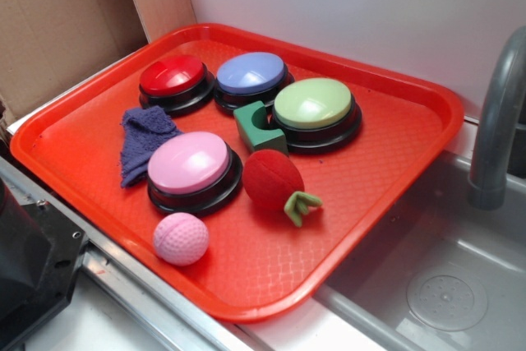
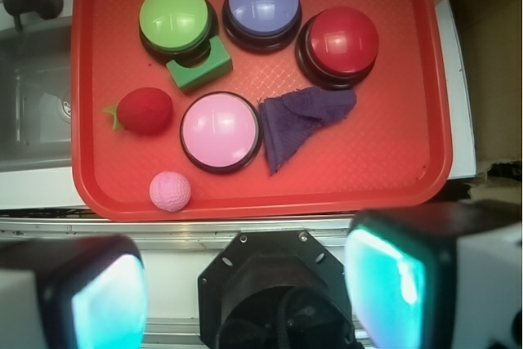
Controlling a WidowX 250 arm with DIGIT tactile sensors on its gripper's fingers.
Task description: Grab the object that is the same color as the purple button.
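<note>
So the red tray (image 1: 415,133) sits right up against a sink (image 1: 460,285) on one side and a cardboard wall (image 1: 57,22) on the other. The purple rag (image 2: 301,123) lies flat between the pink button (image 2: 220,131) and the red button (image 2: 338,43), touching both, well below the purple button (image 2: 263,7). The tray is bare on the rag's outer side all the way to the rim, so that flank is wide open. The green button (image 2: 174,18) has a green block (image 2: 200,64) tucked against it, with a red felt strawberry (image 2: 145,110) and pink ball (image 2: 170,191) near the front edge. The gripper (image 2: 245,300) hangs off the tray's front edge, fingers spread wide, holding nothing.
</note>
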